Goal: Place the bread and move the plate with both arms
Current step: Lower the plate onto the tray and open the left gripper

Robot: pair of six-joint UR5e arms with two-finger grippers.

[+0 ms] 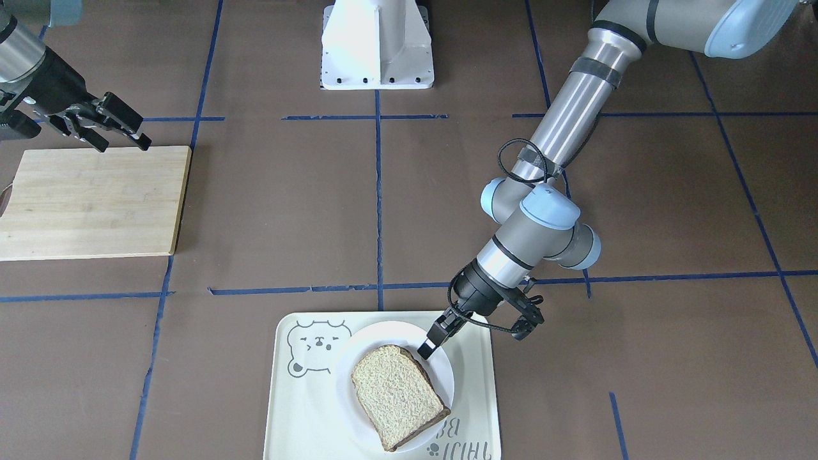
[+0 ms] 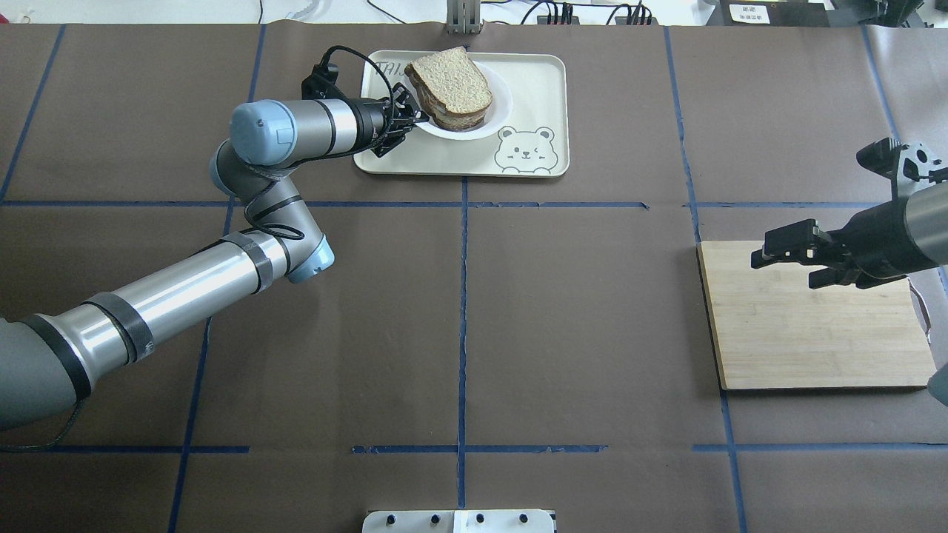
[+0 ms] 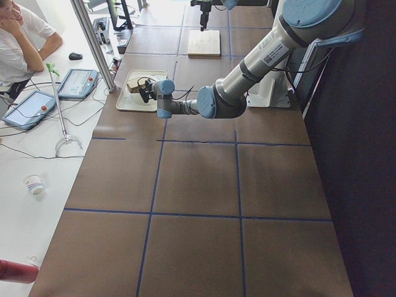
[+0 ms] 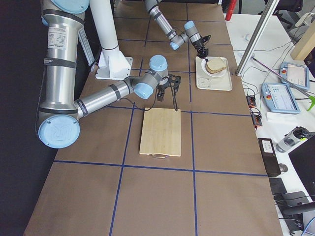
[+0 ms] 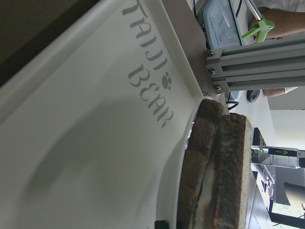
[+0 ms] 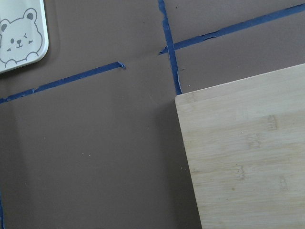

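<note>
A brown-papered table [image 1: 268,211], gridded with blue tape, carries the whole scene, and two robot arms reach in over it from opposite ends. The left arm [image 1: 569,115] stretches out to the operators' edge, its wrist angled down toward the food. The right arm [image 2: 915,222] comes in low at the other end. Beneath the right arm a bamboo board [image 1: 89,204] lies flat on the paper. Well apart from the board, a cream tray [image 1: 294,409] with a bear drawn in one corner sits at the operators' edge. A small white plate [image 1: 383,335] is held tilted over the tray. The bread [image 1: 396,396] is on the plate, crumb side up, stacked on a lower slice [image 5: 198,171] with a pale and reddish layer between the two. One crust corner of the bread juts past the plate's rim and hangs over the tray. The left gripper [image 1: 429,345] is at the plate's rim, on the side its arm comes from and just beside the bread's nearest corner. Its fingers are drawn together, pinching that rim. The right gripper [image 2: 785,263] hovers above the tray-side end of the board, clear of the wood, with its fingers spread wide.
</note>
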